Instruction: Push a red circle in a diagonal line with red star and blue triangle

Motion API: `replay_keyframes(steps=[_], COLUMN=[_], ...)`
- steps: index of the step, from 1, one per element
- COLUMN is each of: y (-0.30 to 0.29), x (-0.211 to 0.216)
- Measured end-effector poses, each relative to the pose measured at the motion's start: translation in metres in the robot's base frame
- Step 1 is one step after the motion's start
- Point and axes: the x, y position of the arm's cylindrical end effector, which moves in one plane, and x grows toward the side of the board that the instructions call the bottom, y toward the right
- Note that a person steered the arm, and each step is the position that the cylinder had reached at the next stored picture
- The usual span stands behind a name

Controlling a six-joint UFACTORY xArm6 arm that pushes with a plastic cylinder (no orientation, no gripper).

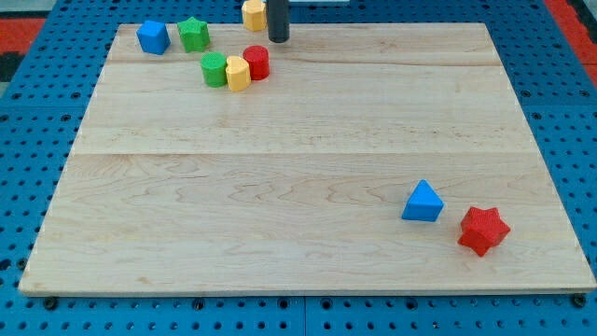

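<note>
Eight blocks sit on the wooden tabletop [308, 168]. My tip [278, 39] rests at the far edge, just right of a yellow block [252, 14] and just beyond the red circle [256, 62]; there is no gripper. The red circle touches a yellow heart [237, 73] beside a green circle [215, 69]. Further left stand a green star [193, 35] and blue cube [153, 37]. Near right, well apart, the blue triangle [423, 202] sits beside the red star [483, 230].
</note>
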Motion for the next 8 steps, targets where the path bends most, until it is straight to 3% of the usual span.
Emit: replay_keyframes(steps=[1,2,3,4,5,6,7,8], y=[-0.029,0.038,0.067,0.071,0.051,0.055,0.123,0.084], x=[0.055,0.128,0.188,0.209,0.194,0.227,0.25,0.262])
